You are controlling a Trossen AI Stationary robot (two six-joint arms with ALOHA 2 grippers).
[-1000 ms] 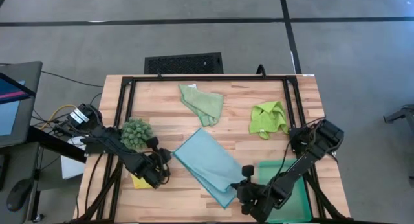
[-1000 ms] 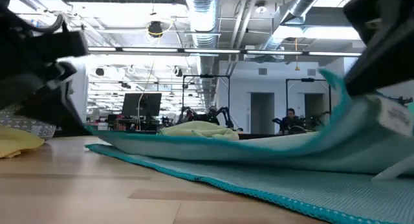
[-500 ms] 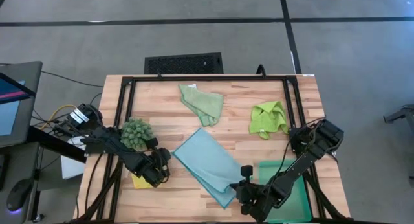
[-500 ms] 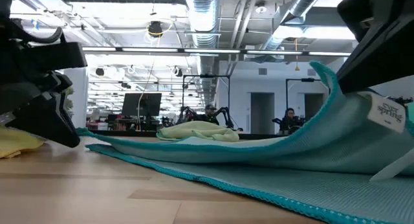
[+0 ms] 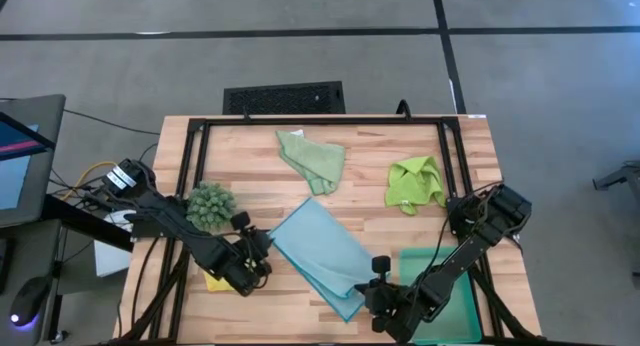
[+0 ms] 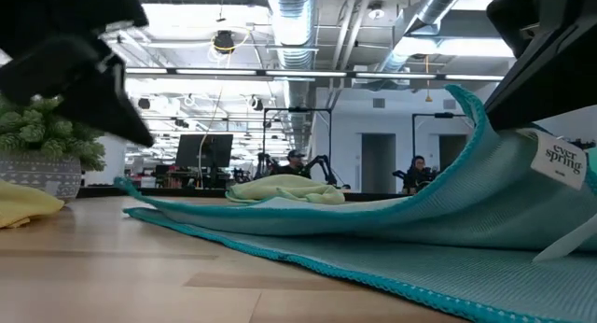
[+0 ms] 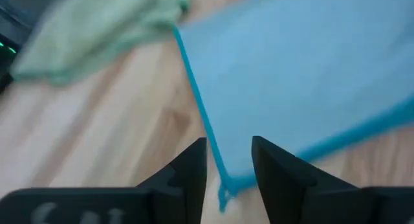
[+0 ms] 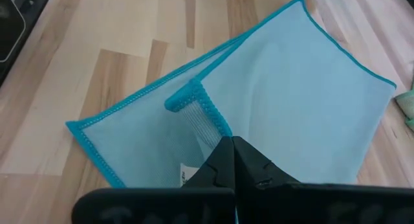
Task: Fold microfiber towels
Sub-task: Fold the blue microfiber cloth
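The light blue towel [image 5: 322, 254] lies spread in the middle of the table, with its near right side raised. My right gripper [image 8: 231, 153] is shut on that raised side. My left gripper [image 7: 228, 162] hangs open just above the towel's left corner [image 7: 223, 185], one finger on either side and neither touching it. The pale sage green towel [image 5: 313, 158] and the lime green towel [image 5: 415, 183] lie crumpled at the far side. The yellow towel [image 5: 215, 281] lies under my left arm, mostly hidden. My right gripper pinches the light blue towel between its two shut fingers at a raised fold of its stitched edge [image 8: 197, 114], on the near right side. The fingers slant down from the near right. That side stands up off the table [image 6: 480, 127]. The towel's lower layer lies flat.
A dark-green spiky clump [image 5: 211, 204] sits by my left arm. A teal tray [image 5: 455, 281] lies at the near right under my right arm. A black frame [image 5: 320, 119] runs along the far edge and both sides. Bare wood [image 5: 250, 166] shows between the towels.
My left gripper has opened, let go of the light blue towel's left corner and risen, shifting slightly toward the towel. The corner still sticks up a little above the table. The towel's near right side stands a little higher in my right gripper.
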